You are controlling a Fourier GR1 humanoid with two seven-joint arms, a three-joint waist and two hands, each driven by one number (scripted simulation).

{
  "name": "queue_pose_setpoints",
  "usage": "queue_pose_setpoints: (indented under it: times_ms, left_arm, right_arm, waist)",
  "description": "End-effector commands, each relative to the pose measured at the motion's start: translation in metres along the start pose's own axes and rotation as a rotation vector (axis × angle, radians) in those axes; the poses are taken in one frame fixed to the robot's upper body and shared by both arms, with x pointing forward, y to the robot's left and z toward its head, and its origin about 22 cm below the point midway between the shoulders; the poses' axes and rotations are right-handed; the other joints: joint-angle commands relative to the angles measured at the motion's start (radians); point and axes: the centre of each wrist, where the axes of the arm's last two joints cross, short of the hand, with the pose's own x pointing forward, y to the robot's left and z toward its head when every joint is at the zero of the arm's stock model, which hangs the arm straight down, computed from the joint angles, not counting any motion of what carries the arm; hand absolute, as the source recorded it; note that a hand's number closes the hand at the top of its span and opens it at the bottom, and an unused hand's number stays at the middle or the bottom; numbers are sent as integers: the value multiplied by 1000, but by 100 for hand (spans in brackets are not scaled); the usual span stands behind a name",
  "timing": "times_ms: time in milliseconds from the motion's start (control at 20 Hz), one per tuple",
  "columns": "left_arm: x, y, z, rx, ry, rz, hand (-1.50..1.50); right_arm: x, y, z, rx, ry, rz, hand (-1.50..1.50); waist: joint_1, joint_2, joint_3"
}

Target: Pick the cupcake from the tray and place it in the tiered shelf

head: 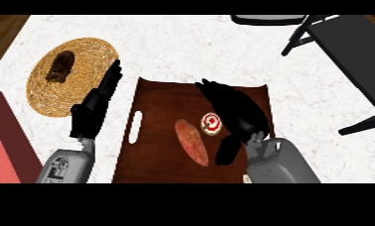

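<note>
The right hand (236, 113) hangs over the brown tray (157, 145) with its fingers spread and relaxed, holding nothing, and the cupcake (212, 123) sits on the tray just beside its palm, possibly touching. A reddish sausage (192, 142) lies left of the cupcake. The left hand (95, 106) rests straight-fingered off the tray, near a woven mat (82, 64) carrying a dark item; the tiered shelf (341, 46) stands well apart.

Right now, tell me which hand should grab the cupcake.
Right. The right hand already hangs over the wooden tray, open, right beside the cupcake. The left hand rests open off the tray's left edge, farther away, with the sausage between.
</note>
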Motion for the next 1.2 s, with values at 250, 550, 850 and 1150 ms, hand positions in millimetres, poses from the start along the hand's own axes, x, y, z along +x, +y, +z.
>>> queue_pose_setpoints:
  times_ms: [250, 550, 850, 1150]
  left_arm:
    - [-13, -3, -6, -13, -3, 13, 0]
    - [-1, -7, -6, -13, 11, 9, 0]
    - [3, -5, 16, -5, 12, 0, 0]
    - [5, -2, -5, -6, 11, 17, 0]
  right_arm:
    - [9, 12, -18, 9, 33, 28, -150]
    - [1, 11, -23, 34, 36, 28, -150]
    - [-34, 34, -20, 42, 20, 17, -150]
    - [-38, 45, -20, 81, 1, 48, 150]
  waist:
    - [0, 1, 0]
    - [0, 0, 0]
    - [0, -1, 0]
    - [-2, 0, 0]
